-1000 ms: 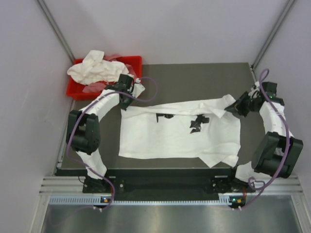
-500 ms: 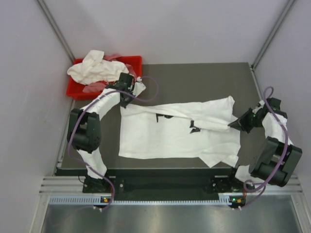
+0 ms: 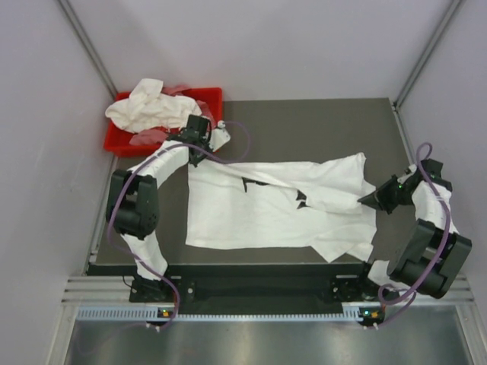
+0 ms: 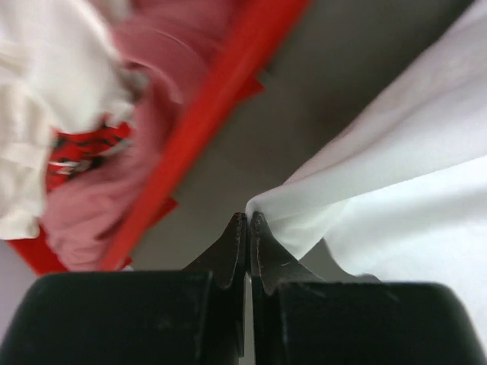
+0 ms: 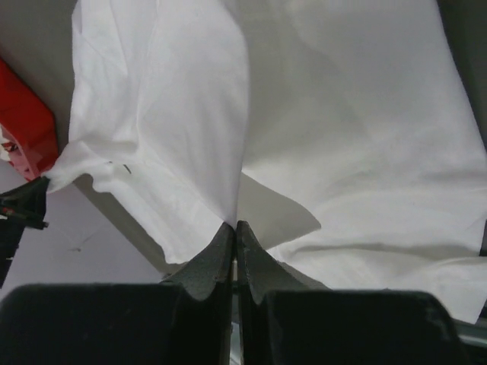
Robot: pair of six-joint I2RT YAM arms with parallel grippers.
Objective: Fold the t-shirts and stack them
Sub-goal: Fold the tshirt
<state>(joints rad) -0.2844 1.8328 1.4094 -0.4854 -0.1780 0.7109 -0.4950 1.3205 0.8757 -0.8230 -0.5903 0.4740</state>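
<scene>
A white t-shirt (image 3: pixel 274 209) lies spread across the dark table, its far long edge lifted and folded over toward the near side. My left gripper (image 3: pixel 199 152) is shut on the shirt's far-left corner (image 4: pixel 266 204). My right gripper (image 3: pixel 365 200) is shut on the cloth at the shirt's right side (image 5: pixel 228 190). The cloth hangs slack between the two grippers. More white shirts (image 3: pixel 148 105) lie bunched in a red bin (image 3: pixel 209 97) at the back left.
The red bin's rim (image 4: pixel 205 129) is close beside the left gripper, with pink cloth (image 4: pixel 114 190) inside. Bare dark table (image 3: pixel 319 125) lies behind the shirt. Grey walls enclose the table on three sides.
My right gripper has moved toward the near side, pulling the shirt's far-right edge down over the body. The left gripper has stayed at the far-left corner, still shut on it.
</scene>
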